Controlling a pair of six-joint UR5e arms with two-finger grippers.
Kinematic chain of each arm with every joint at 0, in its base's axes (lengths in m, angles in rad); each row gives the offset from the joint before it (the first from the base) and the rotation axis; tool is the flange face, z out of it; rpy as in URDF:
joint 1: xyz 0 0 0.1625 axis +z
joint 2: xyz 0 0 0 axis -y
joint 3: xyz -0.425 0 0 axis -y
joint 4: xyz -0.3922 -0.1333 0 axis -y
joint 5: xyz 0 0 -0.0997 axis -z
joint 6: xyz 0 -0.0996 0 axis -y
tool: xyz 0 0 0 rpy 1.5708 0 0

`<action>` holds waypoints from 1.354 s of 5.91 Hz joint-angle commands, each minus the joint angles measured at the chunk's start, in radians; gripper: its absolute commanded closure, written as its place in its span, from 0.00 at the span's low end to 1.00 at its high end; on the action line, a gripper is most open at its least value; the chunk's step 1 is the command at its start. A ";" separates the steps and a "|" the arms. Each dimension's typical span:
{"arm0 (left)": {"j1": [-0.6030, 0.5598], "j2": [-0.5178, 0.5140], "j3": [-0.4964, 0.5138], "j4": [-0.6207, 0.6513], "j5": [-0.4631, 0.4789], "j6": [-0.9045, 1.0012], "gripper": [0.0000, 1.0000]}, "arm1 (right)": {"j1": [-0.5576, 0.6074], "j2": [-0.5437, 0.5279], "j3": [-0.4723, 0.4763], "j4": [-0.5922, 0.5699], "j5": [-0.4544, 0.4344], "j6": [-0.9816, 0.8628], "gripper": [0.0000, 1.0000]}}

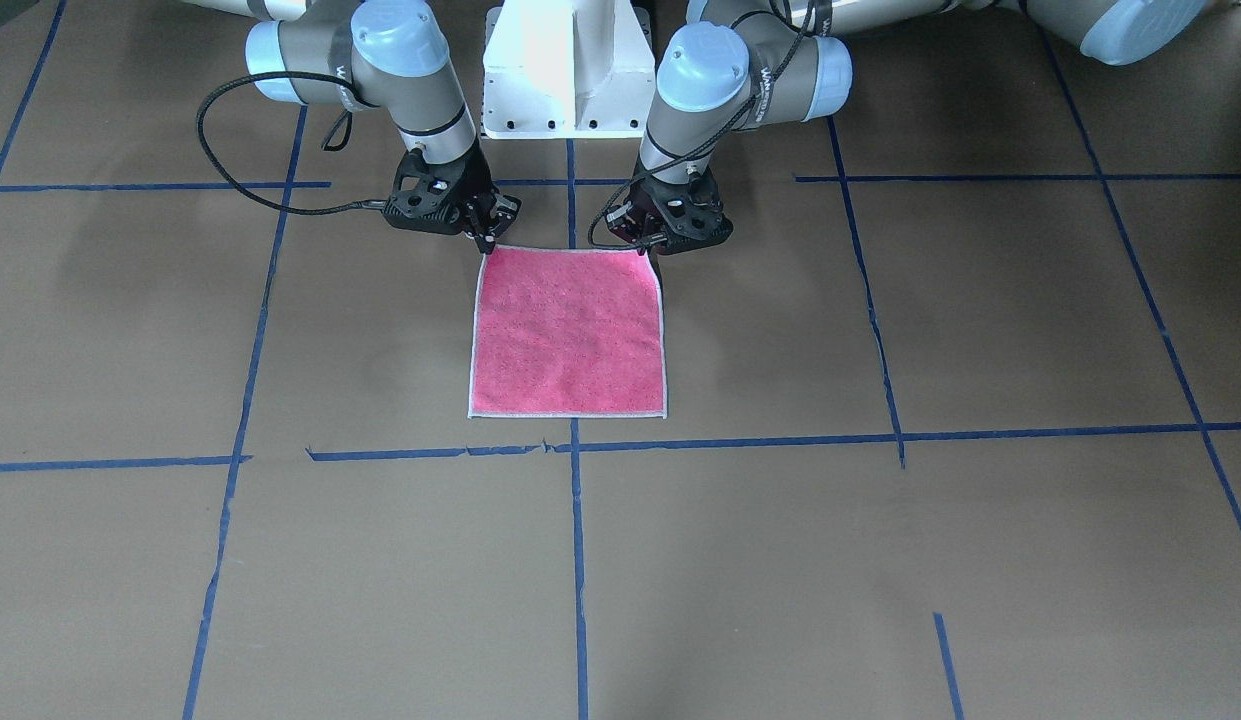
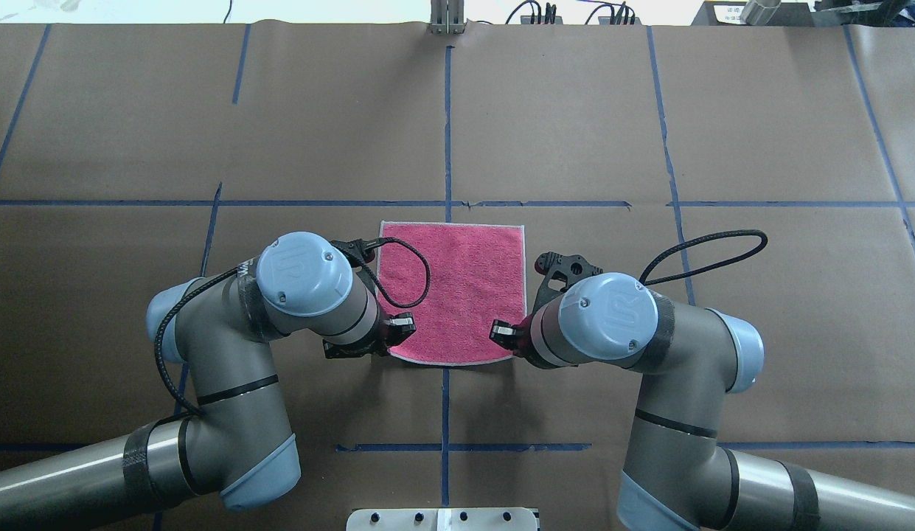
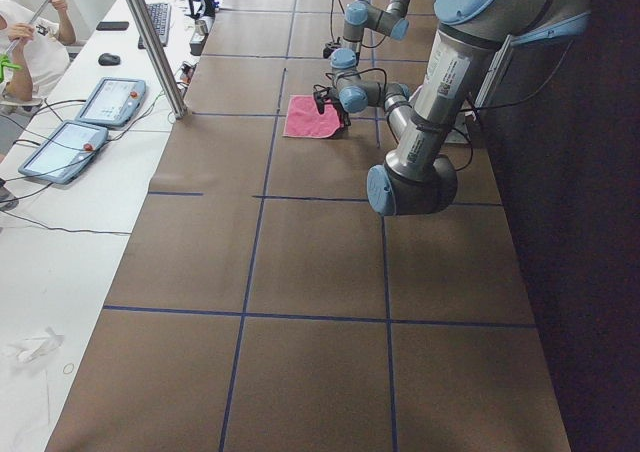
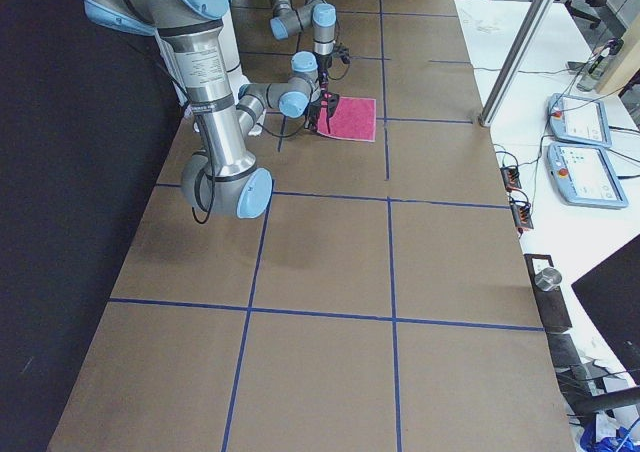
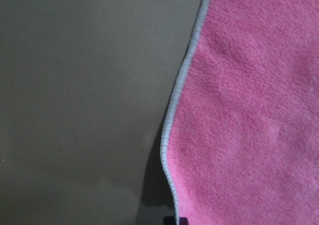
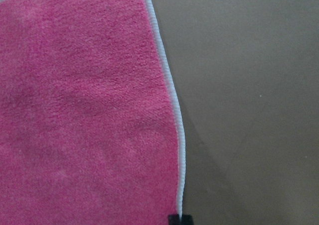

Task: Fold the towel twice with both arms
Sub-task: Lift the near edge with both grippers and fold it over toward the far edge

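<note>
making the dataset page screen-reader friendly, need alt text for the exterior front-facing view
A pink towel lies flat on a brown table marked with blue tape lines. The left gripper and right gripper hold its two corners nearest the robot.

The left arm (image 2: 221,354) and the right arm (image 2: 678,383) are shiny grey tubes. Each bend has a round light blue cap (image 2: 304,274) with tiny dark screws. Black bands wrap the tubes. A thin black cable (image 2: 715,234) loops from each arm. The left gripper (image 1: 643,246) and right gripper (image 1: 488,243) are black. The base (image 1: 570,70) is white, with a row of dark dots.
</note>
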 commanded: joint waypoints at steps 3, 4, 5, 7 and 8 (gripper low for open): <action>-0.086 -0.052 0.034 -0.009 -0.003 0.008 0.99 | 0.085 0.011 -0.007 0.008 -0.002 -0.013 0.97; -0.110 -0.092 0.092 -0.011 -0.005 0.011 0.99 | 0.102 0.031 -0.032 0.008 0.000 -0.013 0.97; -0.127 -0.098 0.132 -0.024 -0.005 0.011 0.99 | 0.120 0.051 -0.070 0.010 0.000 -0.014 0.97; -0.143 -0.098 0.176 -0.061 -0.005 0.011 0.99 | 0.143 0.058 -0.095 0.010 0.000 -0.034 0.97; -0.143 -0.106 0.180 -0.063 -0.005 0.009 0.99 | 0.154 0.076 -0.108 0.008 0.001 -0.036 0.97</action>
